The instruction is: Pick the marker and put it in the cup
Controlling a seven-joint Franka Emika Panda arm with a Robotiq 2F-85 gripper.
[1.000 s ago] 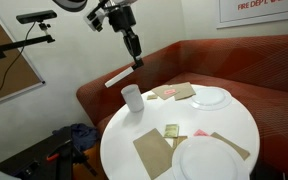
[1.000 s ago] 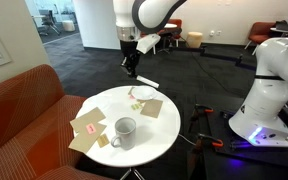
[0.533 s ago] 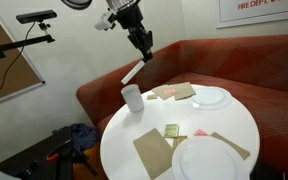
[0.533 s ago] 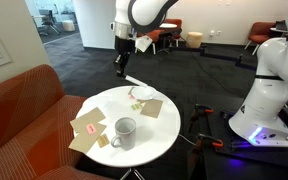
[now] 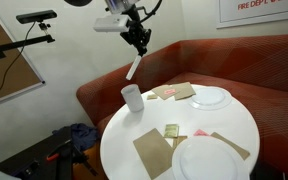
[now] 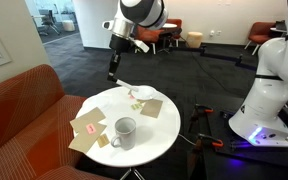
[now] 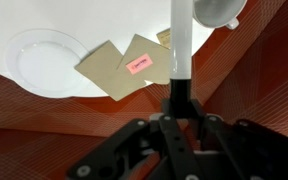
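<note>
My gripper [image 5: 137, 43] is shut on the marker [image 5: 133, 68], a thin stick with a white barrel and a dark end, which sticks out sideways from the jaws. It is held high above the small white cup [image 5: 132, 97] that stands near the table's edge by the sofa. In an exterior view the gripper [image 6: 113, 58] and marker [image 6: 110, 72] are well above the cup [image 6: 124, 131]. In the wrist view the marker [image 7: 180, 40] runs up from the jaws [image 7: 179, 100] beside the cup's rim [image 7: 220, 10] at the top right.
The round white table [image 5: 149, 125] carries two white plates [image 5: 210, 97] [image 5: 210, 158], brown napkins [image 5: 152, 152] and small cards. A red sofa [image 5: 234, 60] curves behind it. A plate [image 7: 44, 62] and napkins [image 7: 104, 68] show in the wrist view. My own arm's base stands beside the table.
The gripper has moved sideways and turned; the marker swung round with it, and now sits above the cup.
</note>
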